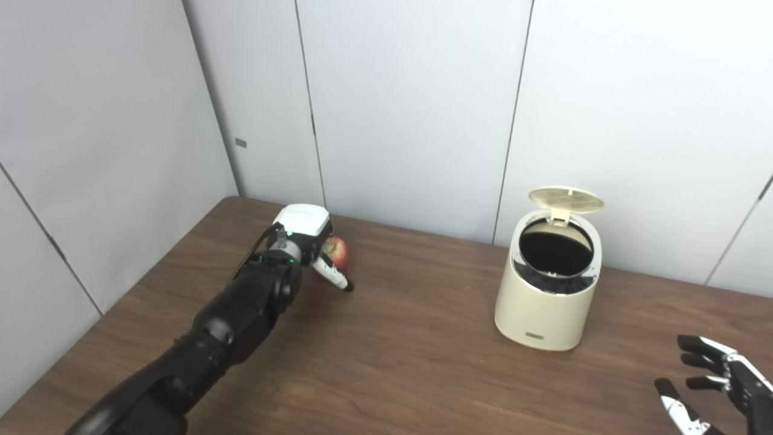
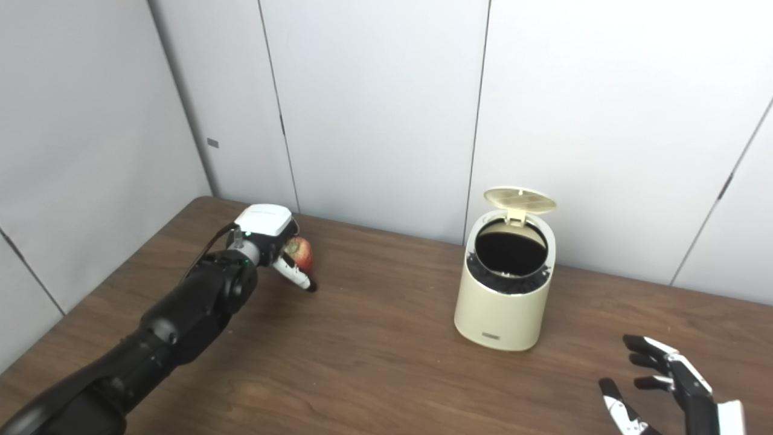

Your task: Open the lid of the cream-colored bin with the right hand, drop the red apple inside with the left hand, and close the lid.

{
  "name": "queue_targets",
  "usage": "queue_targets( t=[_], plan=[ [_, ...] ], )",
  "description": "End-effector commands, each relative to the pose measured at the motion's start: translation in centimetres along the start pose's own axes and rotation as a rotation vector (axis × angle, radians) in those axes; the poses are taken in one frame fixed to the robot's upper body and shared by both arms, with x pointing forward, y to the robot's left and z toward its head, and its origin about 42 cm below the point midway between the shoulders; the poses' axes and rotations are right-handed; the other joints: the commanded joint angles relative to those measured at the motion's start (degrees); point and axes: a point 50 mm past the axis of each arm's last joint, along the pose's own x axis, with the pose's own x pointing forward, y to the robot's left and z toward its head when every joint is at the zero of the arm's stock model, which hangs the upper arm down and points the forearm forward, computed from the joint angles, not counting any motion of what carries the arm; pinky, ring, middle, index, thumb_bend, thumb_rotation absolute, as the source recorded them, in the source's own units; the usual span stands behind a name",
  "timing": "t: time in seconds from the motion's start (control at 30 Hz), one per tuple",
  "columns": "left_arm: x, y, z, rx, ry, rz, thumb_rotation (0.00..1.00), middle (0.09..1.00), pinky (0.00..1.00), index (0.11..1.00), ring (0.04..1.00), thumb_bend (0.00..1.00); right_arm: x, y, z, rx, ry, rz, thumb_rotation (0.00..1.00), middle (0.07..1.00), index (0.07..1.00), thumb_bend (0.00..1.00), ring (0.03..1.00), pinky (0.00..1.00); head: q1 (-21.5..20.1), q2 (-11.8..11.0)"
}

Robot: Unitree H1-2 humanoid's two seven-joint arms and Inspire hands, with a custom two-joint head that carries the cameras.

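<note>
- Apple [image 1: 338,252]: one red apple, with a paler yellowish patch on its skin, sits at the far left part of the desk [image 1: 410,356], right against the left hand [image 1: 308,238].
- One cream-colored bin [image 1: 546,296] stands upright on the desk to the right of centre, well apart from the apple.
- Its single lid [image 1: 566,199] is up, hinged at the back and tipped so that its ribbed underside shows; the round dark mouth [image 2: 511,251] of the bin is uncovered.
- One small dark label [image 2: 491,334] sits low on the bin's front.
- Two hands are in view. The left hand, with a white back plate, reaches out over the far left of the desk, its arm [image 1: 229,320] stretching from the lower left corner.
- One white, dark-tipped finger [image 1: 335,278] of the left hand slants down in front of the apple and touches the desk; the rest are hidden behind the hand. It seems to be closed around the apple, though the fruit's far side is hidden, so I cannot be sure how firm the hold is.
- The right hand [image 2: 664,380] hangs low at the bottom right, near the desk edge and well apart from the bin, its fingers spread wide and holding nothing.
- Behind the desk stand plain grey wall panels [image 1: 410,109].
</note>
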Motion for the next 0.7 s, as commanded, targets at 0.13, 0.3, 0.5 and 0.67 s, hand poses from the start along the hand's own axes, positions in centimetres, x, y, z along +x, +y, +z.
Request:
queue_targets(
  t=[0.13, 0.3, 0.5, 0.67],
  plan=[
    [-4.4, 5.3, 3.9, -0.12, -0.195, 0.308, 0.0, 0.409, 0.22, 0.506, 0.306, 0.52, 0.9, 0.2, 1.1, 0.001, -0.07, -0.028, 0.0, 0.707, 0.674, 0.19, 0.69, 0.57, -4.42, 0.16],
    [-8.2, 6.8, 6.1, -0.218, -0.358, 0.474, 0.0, 0.422, 0.23, 0.516, 0.313, 0.52, 0.8, 1.0, 0.1, -0.026, -0.07, -0.028, 0.0, 0.706, 0.677, 0.21, 0.691, 0.58, -9.46, 0.08],
    [-11.1, 7.5, 8.2, -0.369, -0.522, 0.556, 0.0, 0.459, 0.25, 0.542, 0.358, 0.49, 0.4, 2.2, -0.9, -0.031, -0.039, -0.021, 0.14, 0.733, 0.703, 0.25, 0.723, 0.62, -14.45, -0.49],
    [-12.4, 7.2, 9.3, -0.436, -0.602, 0.617, 0.0, 0.469, 0.25, 0.516, 0.377, 0.5, 0.2, 3.0, -1.3, -0.027, -0.05, -0.028, 0.27, 0.737, 0.708, 0.27, 0.722, 0.62, -16.21, -0.56]
  ],
)
